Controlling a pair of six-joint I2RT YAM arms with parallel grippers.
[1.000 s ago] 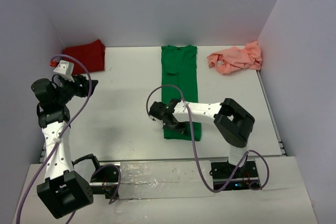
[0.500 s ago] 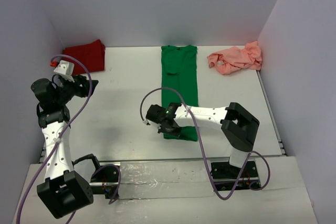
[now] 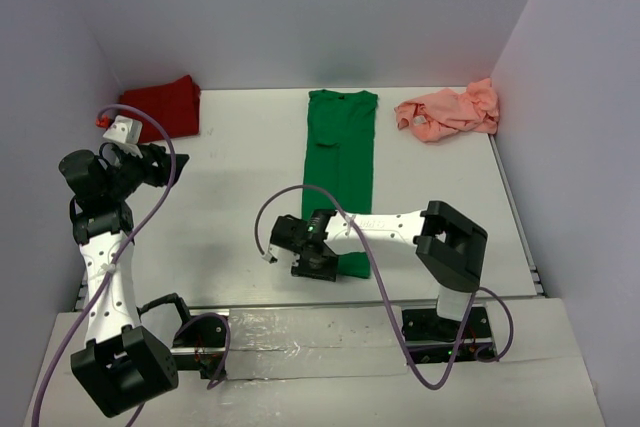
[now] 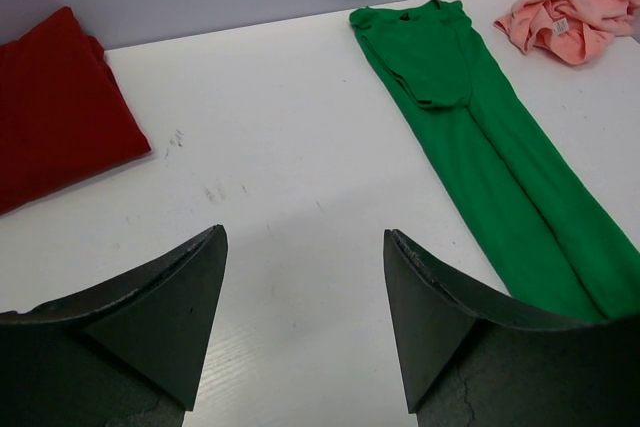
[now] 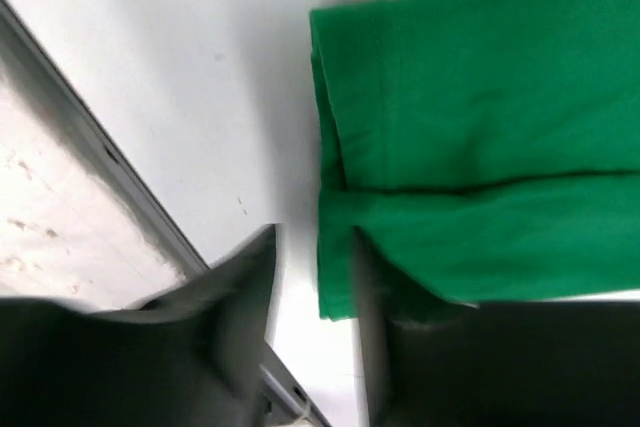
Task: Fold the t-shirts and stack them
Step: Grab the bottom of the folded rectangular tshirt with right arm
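Observation:
The green t-shirt [image 3: 340, 162] lies as a long narrow strip down the middle of the table, collar at the back. My right gripper [image 3: 316, 263] sits low at its near end, open. In the right wrist view the shirt's hem corner [image 5: 338, 282] lies loose between the fingers [image 5: 235, 302], against the right one. The dark red t-shirt [image 3: 162, 107] lies folded at the back left, and the salmon pink t-shirt [image 3: 448, 111] is crumpled at the back right. My left gripper [image 3: 165, 164] hangs open above bare table [image 4: 300, 177] on the left, holding nothing.
A metal rail [image 5: 100, 117] runs along the table's near edge, close to the right gripper. Walls close in the left, back and right sides. Purple cables loop beside both arms [image 3: 265, 232].
My right gripper slid left and nearer with the green shirt's near end, stretching the strip toward the near edge, then opened and let go of the hem. The left arm stayed put.

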